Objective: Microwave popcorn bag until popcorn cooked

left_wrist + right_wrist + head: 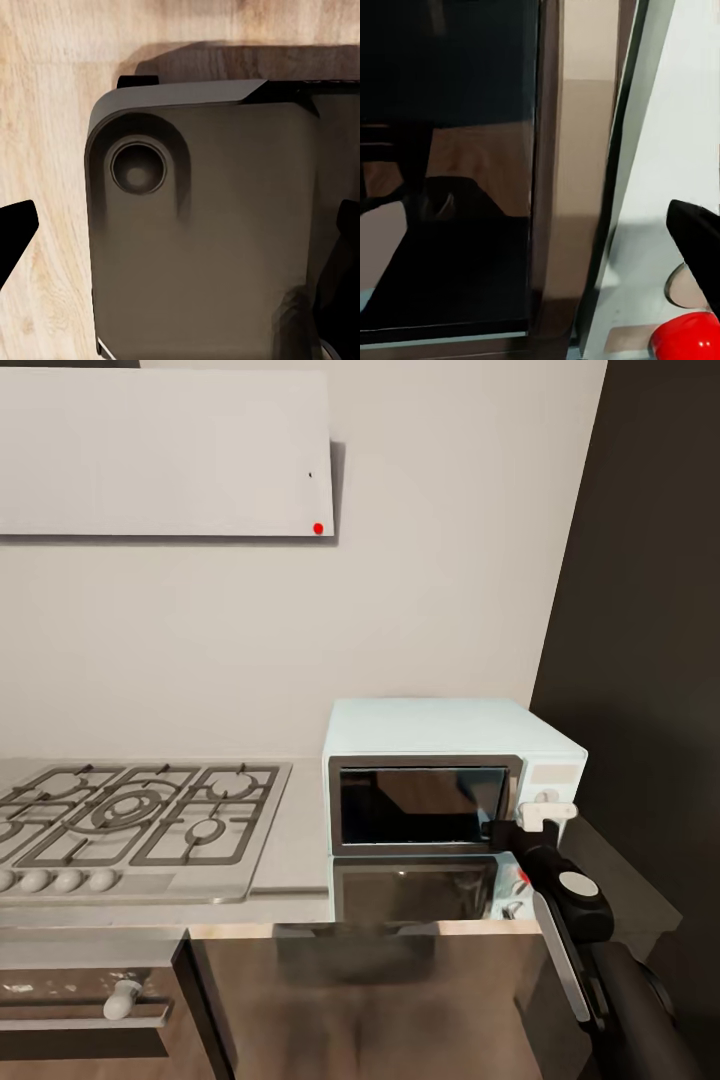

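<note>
From the head camera, the pale blue microwave (455, 780) stands on the grey countertop (300, 840), against the wall and just beside a dark tall panel on its far side. Its dark glass door (422, 805) is closed and mirrored in the glossy slab below. A gas hob (130, 820) with grey grates lies on the counter on the microwave's other side, with a row of pale knobs (55, 880) along its front edge. Above it a white hood (165, 450) hangs on the wall, a red dot at its lower corner. The right arm reaches up from the lower corner of the picture, and the right gripper (545, 815) sits at the microwave's control panel, touching or almost touching the door's edge; I cannot tell for sure how the jaws stand.

The left wrist camera looks down on light wood floor (52, 112) and a dark rounded body part (202, 225) of the robot. Two black fingertips (15, 232) show at opposite edges, so the left gripper is spread wide and holds nothing.

The right wrist camera is close against the microwave's glass door (450, 150), its brown frame (562, 187) and the pale panel (690, 112). A red light (686, 341) and one black fingertip (697, 232) show near it
</note>
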Robot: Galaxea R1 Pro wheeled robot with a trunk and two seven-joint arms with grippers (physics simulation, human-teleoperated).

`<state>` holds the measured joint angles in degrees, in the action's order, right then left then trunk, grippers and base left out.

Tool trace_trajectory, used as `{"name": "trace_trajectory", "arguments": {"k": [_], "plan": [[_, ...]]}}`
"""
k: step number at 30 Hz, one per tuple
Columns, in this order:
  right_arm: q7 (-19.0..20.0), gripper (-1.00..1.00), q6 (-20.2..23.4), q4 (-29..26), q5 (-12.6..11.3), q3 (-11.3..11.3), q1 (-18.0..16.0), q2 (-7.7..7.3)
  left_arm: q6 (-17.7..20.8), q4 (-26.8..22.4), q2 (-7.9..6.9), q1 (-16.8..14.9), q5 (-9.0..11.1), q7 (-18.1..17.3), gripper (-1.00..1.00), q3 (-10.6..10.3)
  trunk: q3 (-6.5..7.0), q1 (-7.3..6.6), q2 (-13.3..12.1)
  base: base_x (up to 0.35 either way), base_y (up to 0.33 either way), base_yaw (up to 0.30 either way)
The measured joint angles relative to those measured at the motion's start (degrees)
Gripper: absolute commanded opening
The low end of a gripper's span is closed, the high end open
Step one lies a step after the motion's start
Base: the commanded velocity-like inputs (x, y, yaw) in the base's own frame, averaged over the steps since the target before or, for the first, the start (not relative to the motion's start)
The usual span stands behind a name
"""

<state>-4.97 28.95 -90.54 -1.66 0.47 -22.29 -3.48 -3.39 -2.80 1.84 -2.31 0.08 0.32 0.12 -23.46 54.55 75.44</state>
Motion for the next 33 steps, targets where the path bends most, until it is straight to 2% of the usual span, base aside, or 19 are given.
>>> {"name": "trace_trajectory", "arguments": {"k": [3,6,18,21,22,23,33], "plan": [[0.1,-1.00,-0.2,0.1,-0.4,0.0,0.0,0.01,0.0,0.0,0.00,0.0,0.0,0.0,1.00,0.0,0.00,0.00,0.0,0.000,0.000,0.000],[-0.2,-1.00,-0.1,-0.1,0.8,-0.1,0.1,-0.02,0.0,0.0,0.00,0.0,0.0,0.0,1.00,0.0,0.00,0.00,0.0,0.000,0.000,0.000],[-0.1,-1.00,-0.1,-0.1,0.7,-0.1,0.1,-0.01,0.0,0.0,0.00,0.0,0.0,0.0,1.00,0.0,0.00,0.00,0.0,-0.001,0.000,0.000],[0.0,-1.00,-0.1,1.7,0.5,-0.1,-1.4,-0.01,0.0,0.0,0.00,0.0,0.0,0.0,1.00,0.0,0.00,0.02,0.0,-0.193,0.000,0.000],[-0.3,-1.00,0.0,2.4,1.9,-0.4,-1.9,-0.02,0.0,0.0,0.00,0.0,0.0,0.0,1.00,0.0,0.01,0.04,0.0,-0.299,0.000,0.000],[-0.3,-1.00,0.1,2.4,1.9,-0.9,-1.9,-0.02,0.0,0.0,0.00,0.0,0.0,0.0,1.00,0.0,0.01,0.04,0.0,-0.275,0.000,0.000],[-0.2,-1.00,0.2,2.4,2.0,-0.6,-1.9,-0.09,0.0,0.0,0.00,0.0,0.0,0.0,1.00,0.0,0.01,0.01,0.0,-0.035,0.000,0.000]]}}
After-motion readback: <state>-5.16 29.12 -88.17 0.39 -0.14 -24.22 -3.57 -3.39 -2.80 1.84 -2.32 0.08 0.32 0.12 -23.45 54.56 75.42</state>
